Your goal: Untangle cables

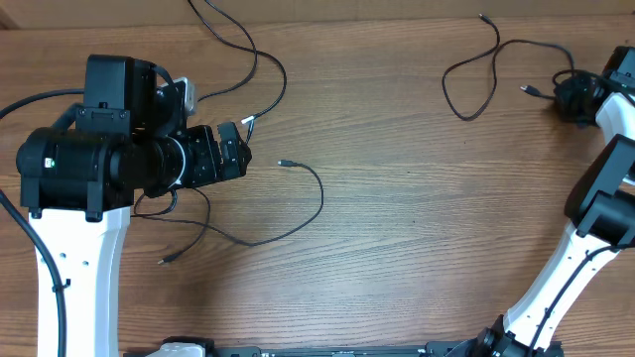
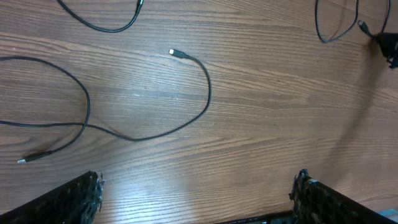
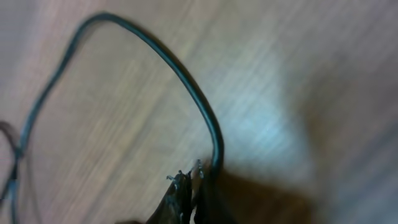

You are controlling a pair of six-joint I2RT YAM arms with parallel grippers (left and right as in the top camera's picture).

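One cable [image 1: 444, 87] loops across the upper right of the table [image 1: 397, 288], pinched in the closed right gripper [image 3: 198, 177]. More cables [image 1: 322, 195] sprawl at centre left near the left gripper [image 2: 198, 183], which is spread wide and empty.

Left arm [image 1: 74, 268]: a white link dotted with small dark screw holes is found furthest back from the left claw [image 1: 236, 151]. Fat black cylindrical housings and a black boxy block are stacked closer behind it. A thick black wire [image 1: 30, 99] is looped off back there. The claw's fingers [image 2: 78, 199] are coated rough black. Right arm [image 1: 561, 283] is built alike, with white links and black joints.
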